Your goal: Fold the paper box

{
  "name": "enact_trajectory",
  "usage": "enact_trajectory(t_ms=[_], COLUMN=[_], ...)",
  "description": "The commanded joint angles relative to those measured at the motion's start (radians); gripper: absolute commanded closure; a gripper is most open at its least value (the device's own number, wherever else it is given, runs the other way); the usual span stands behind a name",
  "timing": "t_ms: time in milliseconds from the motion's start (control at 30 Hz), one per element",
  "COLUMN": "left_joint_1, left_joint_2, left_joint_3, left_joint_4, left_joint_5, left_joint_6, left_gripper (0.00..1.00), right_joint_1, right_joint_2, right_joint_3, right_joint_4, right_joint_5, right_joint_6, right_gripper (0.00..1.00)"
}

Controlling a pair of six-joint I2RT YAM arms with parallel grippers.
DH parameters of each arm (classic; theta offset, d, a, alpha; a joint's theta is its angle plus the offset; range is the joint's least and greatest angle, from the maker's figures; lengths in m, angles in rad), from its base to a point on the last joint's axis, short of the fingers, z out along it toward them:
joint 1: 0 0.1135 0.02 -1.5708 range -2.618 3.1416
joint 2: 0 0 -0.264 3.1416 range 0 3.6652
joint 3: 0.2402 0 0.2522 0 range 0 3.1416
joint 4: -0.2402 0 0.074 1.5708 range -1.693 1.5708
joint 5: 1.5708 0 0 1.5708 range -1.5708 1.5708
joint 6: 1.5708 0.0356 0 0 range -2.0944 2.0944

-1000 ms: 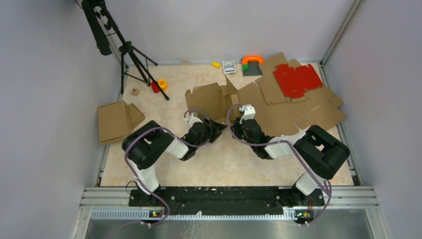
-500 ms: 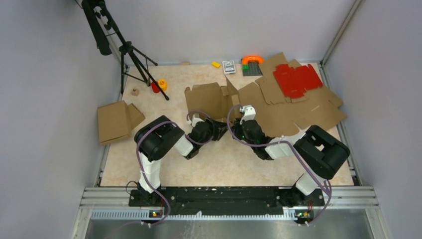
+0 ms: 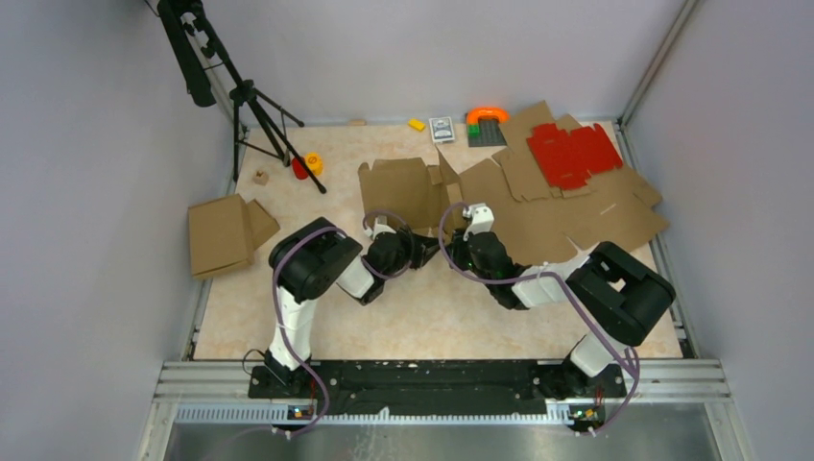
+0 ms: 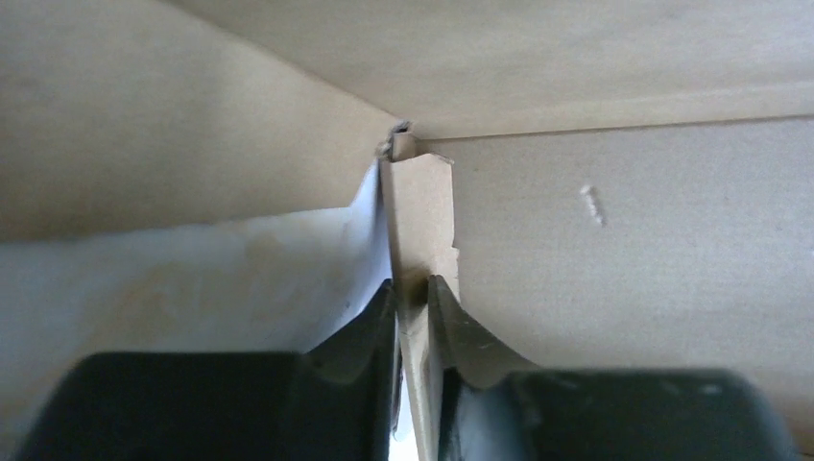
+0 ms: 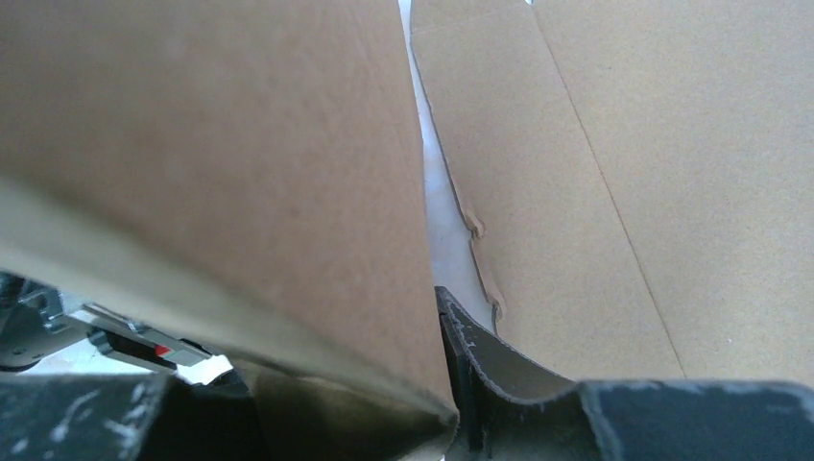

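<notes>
At mid-table, left gripper [image 4: 413, 296] pinches the paper box [image 3: 403, 190] flap; right gripper [image 3: 460, 243] clamps its wall.

Legible text: none in any view.
A small printed card-like item [image 3: 441, 128] at 12 o'clock on the table [image 3: 322, 329] showed a dark-and-white face, too small to read from the top camera. The paper box [image 3: 403, 189] at table centre showed only bare brown cardboard there and, at close range, in both wrist views. A short pale mark at 2 o'clock in the left wrist view was blurred, and it could not be told whether it was a character.
</notes>
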Motion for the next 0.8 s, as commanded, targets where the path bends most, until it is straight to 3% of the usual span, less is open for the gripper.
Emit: enact_trajectory(t_ms=[0, 133, 300, 700, 767], left_joint_1=[0.019, 0.021, 0.022, 0.022, 0.023], left_joint_2=[0.064, 0.081, 0.079, 0.057, 0.039], left_joint_3=[0.025, 0.024, 0.017, -0.005, -0.008], left_joint_4=[0.034, 0.051, 0.053, -0.002, -0.045], left_joint_5=[0.033, 0.040, 0.035, 0.015, 0.012], left_joint_6=[0.022, 0.012, 0.013, 0.037, 0.057], left_gripper=[0.87, 0.99, 1.00, 1.00, 1.00], right_joint_1=[0.005, 0.005, 0.006, 0.005, 0.005], right_joint_2=[-0.005, 0.001, 0.002, -0.105, -0.143], right_joint_3=[-0.019, -0.017, -0.016, -0.029, -0.030], right_joint_4=[-0.048, -0.048, -0.049, -0.096, -0.123], right_joint_5=[-0.071, -0.075, -0.078, -0.059, -0.055], right_joint_6=[-0.006, -0.009, -0.011, -0.036, -0.040], right_gripper=[0.76, 0.76, 0.74, 0.23, 0.19])
